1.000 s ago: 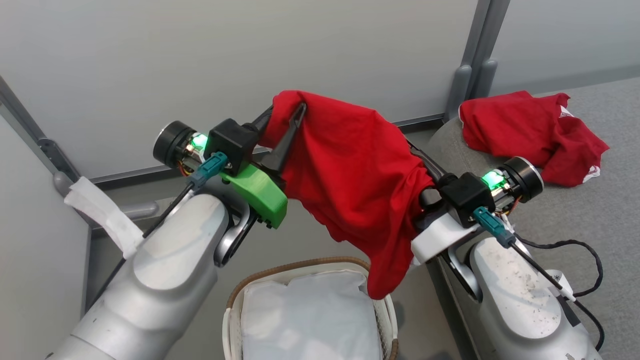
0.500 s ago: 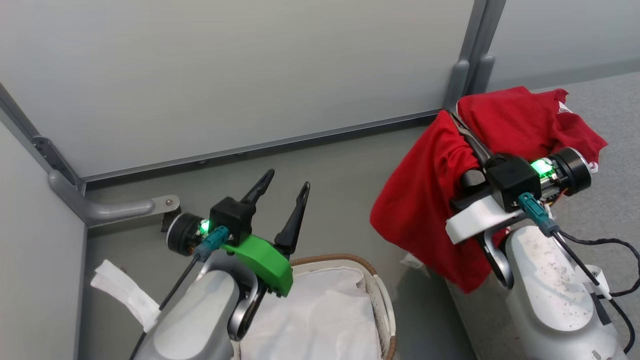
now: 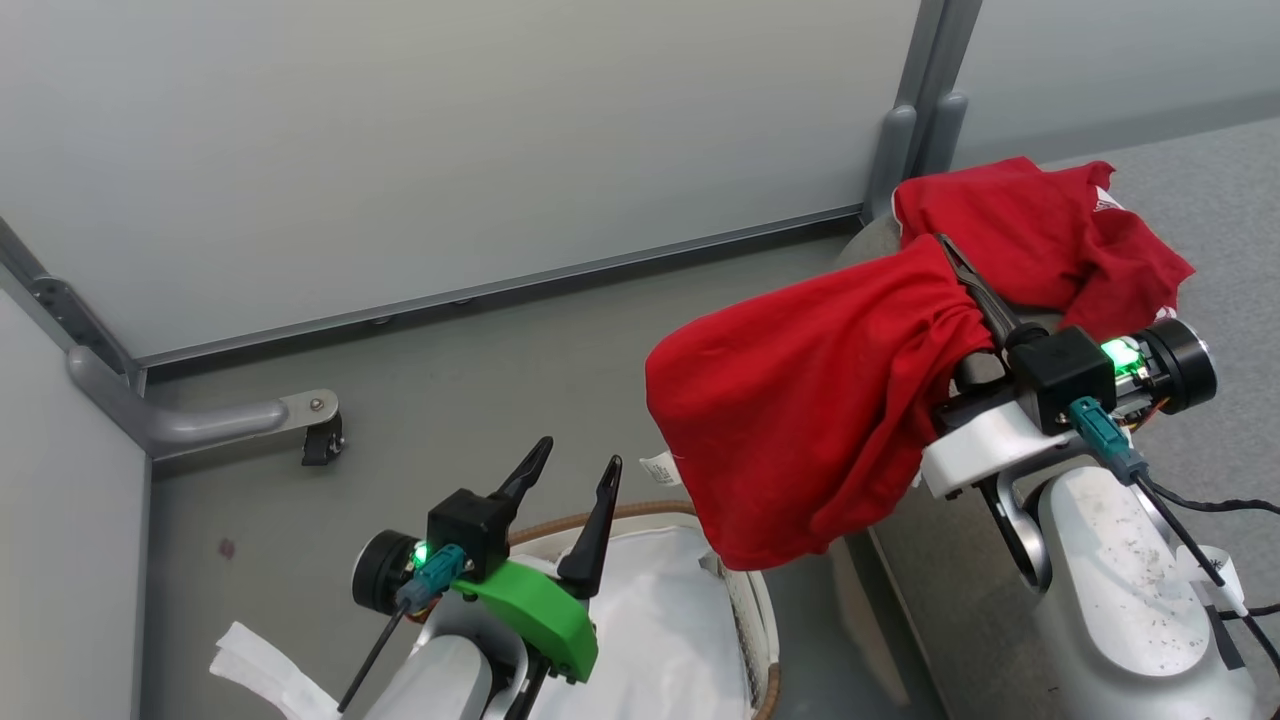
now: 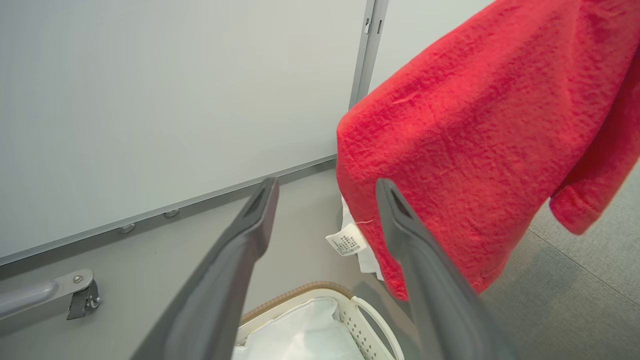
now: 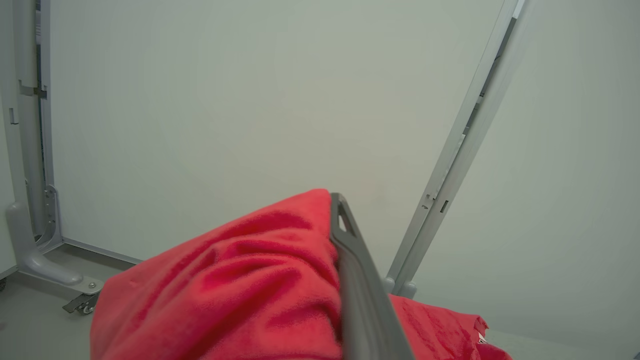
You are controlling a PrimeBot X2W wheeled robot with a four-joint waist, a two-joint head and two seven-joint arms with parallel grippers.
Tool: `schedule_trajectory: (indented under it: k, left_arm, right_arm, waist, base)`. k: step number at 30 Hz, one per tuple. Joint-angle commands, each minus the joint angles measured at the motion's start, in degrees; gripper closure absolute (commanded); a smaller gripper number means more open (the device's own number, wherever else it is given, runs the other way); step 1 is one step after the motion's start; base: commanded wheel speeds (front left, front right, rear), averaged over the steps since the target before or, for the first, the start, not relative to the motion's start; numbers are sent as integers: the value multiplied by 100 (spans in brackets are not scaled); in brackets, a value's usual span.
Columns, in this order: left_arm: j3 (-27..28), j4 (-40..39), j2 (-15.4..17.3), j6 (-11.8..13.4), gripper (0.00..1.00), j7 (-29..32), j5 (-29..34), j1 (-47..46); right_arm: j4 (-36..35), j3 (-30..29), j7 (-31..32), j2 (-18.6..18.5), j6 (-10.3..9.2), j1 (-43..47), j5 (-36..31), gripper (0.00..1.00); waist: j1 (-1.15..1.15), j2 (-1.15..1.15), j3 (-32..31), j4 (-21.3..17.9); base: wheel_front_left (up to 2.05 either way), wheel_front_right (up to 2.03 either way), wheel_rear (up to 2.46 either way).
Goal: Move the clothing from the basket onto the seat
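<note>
One red garment of the clothing hangs from my right gripper, which is shut on it, over the seat's left edge. Its white tag dangles below. In the right wrist view the cloth bunches against my right gripper. A second red garment with white trim lies on the grey seat. The basket, with its white liner, stands on the floor below. My left gripper is open and holds nothing above the basket's rim, left of the hanging garment.
Grey partition walls close the back and left, joined at a post. A caster bracket sticks out on the floor at left. Cables trail off my right forearm beside the seat's side.
My left gripper opened, let go of the red garment and dropped down over the basket. My right gripper carried the garment to the right, toward the seat. The camera also shifted.
</note>
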Motion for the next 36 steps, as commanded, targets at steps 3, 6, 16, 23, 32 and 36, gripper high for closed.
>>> schedule_trajectory:
  k: [3,6,16,23,32,36]
  left_arm:
    - [95,-56,-60,-42,0,-19,108,153]
    - [127,-78,-80,-61,0,-20,146,198]
    - [66,-224,-114,-94,0,-19,306,32]
    - [-173,-336,-109,-94,0,-19,268,-137]
    - [-309,-412,-92,-95,0,-20,386,-428]
    - [-369,-472,-11,-95,0,-19,436,-623]
  right_arm:
    - [-20,-47,-12,-26,-8,2,-29,100]
    - [-17,-80,-12,-17,-8,-42,-29,100]
    - [-56,-339,-12,-64,-8,-88,-69,100]
    - [-163,-726,-12,-51,-8,-145,-60,100]
    - [-306,-1231,-12,-4,-8,-430,-5,100]
    - [-317,-1420,-12,-138,-8,-883,-28,100]
  waist:
    - [0,0,42,-150]
    - [0,0,97,-325]
    - [0,0,390,-1032]
    - [0,0,684,-1333]
    - [0,0,1276,-1344]
    - [0,0,1667,-1255]
  base:
    - [0,0,0]
    - [0,0,0]
    - [0,0,0]
    - [0,0,0]
    - [0,0,0]
    - [0,0,0]
